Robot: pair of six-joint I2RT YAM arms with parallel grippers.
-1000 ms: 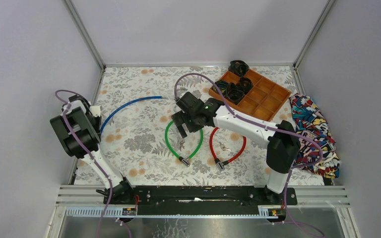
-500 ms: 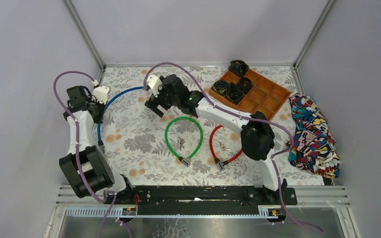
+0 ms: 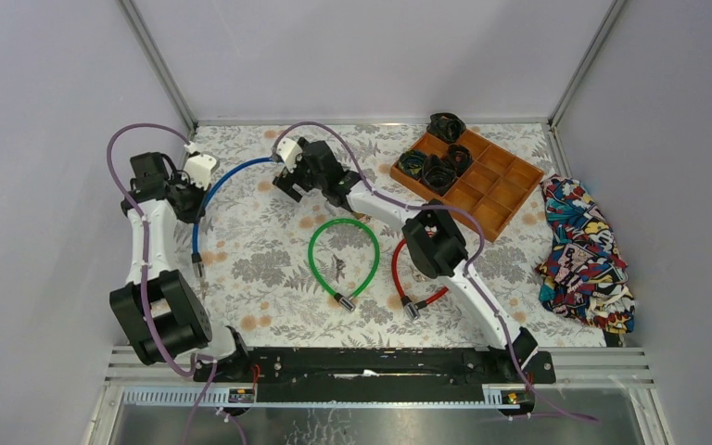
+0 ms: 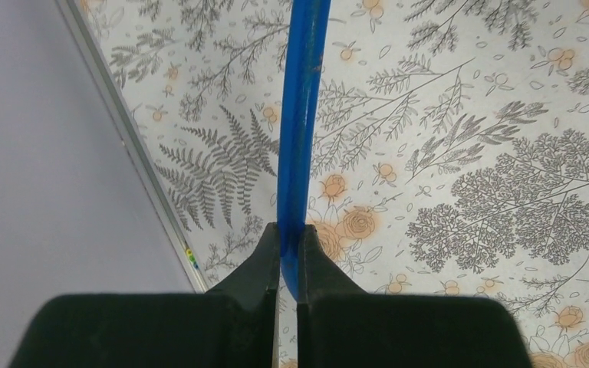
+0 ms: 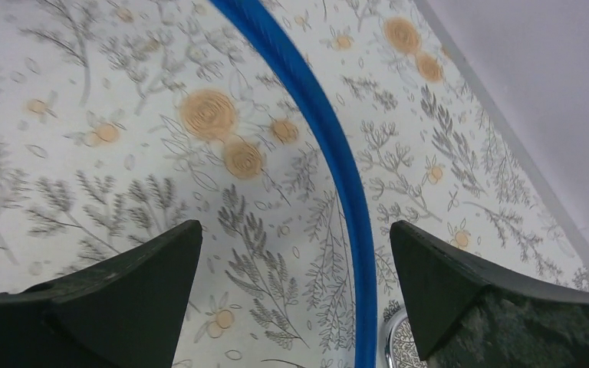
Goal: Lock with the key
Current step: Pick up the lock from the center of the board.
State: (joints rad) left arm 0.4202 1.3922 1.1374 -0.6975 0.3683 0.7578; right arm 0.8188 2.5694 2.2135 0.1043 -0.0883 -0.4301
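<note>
Blue cable lock [image 3: 227, 173]: curved along the far left of the surface [image 3: 269, 269], between both arms
Left gripper [image 4: 289, 230]: fingers pinching the blue cable partway along
Right gripper [image 5: 295, 230]: fingers spread wide, straddling the cable's far end; contact unclear
Key [image 3: 338, 266]: inside the green cable lock [image 3: 343, 221], mid-surface
Red cable lock [image 3: 394, 269]: just right of green
Tray [image 3: 496, 185]: far right corner, dark coils inside

What lies around my work: printed table, tray, cloth.
The table [image 3: 260, 269] is covered in a print of grey leaves and orange flowers. At its far right, an orange tray [image 3: 496, 190] divided into compartments lies askew. Dark coiled bundles [image 3: 438, 173] sit in the compartments at its left end, and another [image 3: 446, 125] at its far corner. A bright, many-coloured cloth [image 3: 584, 255] lies crumpled just past the table's right edge.
</note>
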